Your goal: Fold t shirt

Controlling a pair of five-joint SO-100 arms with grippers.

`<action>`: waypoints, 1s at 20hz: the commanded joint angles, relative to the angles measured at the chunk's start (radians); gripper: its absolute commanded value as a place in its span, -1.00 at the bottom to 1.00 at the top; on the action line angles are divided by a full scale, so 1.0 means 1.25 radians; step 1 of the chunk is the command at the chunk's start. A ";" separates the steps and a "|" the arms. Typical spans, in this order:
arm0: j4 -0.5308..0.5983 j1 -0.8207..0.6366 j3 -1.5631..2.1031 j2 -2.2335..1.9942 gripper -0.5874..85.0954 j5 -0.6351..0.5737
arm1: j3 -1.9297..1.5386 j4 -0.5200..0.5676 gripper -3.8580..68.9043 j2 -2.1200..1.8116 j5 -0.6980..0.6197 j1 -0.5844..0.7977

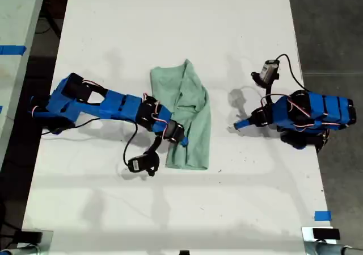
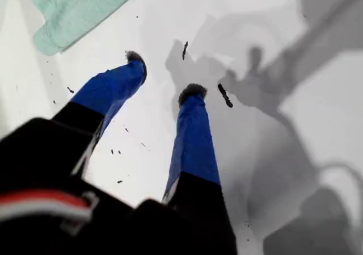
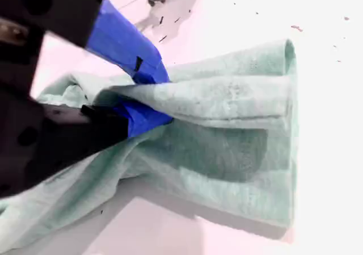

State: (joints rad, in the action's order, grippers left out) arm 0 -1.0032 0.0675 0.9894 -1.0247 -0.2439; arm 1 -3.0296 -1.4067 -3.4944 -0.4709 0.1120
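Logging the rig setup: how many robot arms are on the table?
2: one at the exterior view's left, gripping the t shirt; one at its right, clear of it.

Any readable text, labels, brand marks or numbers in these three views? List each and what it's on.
None readable in any view.
The t shirt: plain fabric, no print or tag showing.
The table: bare, only small dark specks.
Blue tape piece near the table edge: blank.

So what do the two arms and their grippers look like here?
Both arms are blue printed links with black motor blocks and red, white and black wiring. My first gripper has two blue fingers with dark tips; my second gripper has blue fingers too. Each carries a small black camera on a cable.
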 commanded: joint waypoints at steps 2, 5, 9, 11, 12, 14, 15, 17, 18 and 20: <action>0.071 0.006 -0.061 0.031 -0.25 -0.069 | -0.042 0.006 -0.46 -0.009 -0.002 0.006; 0.112 0.033 -0.056 0.020 -0.06 -0.146 | -0.042 0.006 -0.46 -0.009 -0.002 0.007; 0.039 0.018 -0.049 -0.045 -0.69 -0.093 | -0.042 0.006 -0.46 -0.009 -0.001 0.007; 0.018 0.002 -0.036 -0.094 -0.69 -0.017 | -0.042 0.006 -0.46 -0.009 -0.001 0.009; -0.026 -0.016 -0.040 -0.097 -0.69 0.063 | -0.042 0.006 -0.46 -0.009 -0.001 0.009; -0.121 -0.055 -0.040 -0.083 -0.69 0.172 | -0.042 0.006 -0.47 -0.009 -0.001 0.009; -0.158 -0.071 -0.040 -0.066 -0.68 0.202 | -0.042 0.006 -0.47 -0.009 -0.001 0.009; -0.187 -0.091 -0.042 -0.021 -0.68 0.231 | -0.042 0.006 -0.47 -0.009 -0.001 0.009; -0.196 -0.097 -0.047 0.004 -0.67 0.241 | -0.042 0.006 -0.47 -0.009 -0.001 0.009; -0.207 -0.098 -0.055 0.027 -0.64 0.250 | -0.042 0.006 -0.47 -0.009 -0.001 0.009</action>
State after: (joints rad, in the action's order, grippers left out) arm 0 -1.2517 -0.0399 0.9894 -0.9802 0.0522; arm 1 -3.0296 -1.4067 -3.4944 -0.4709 0.1120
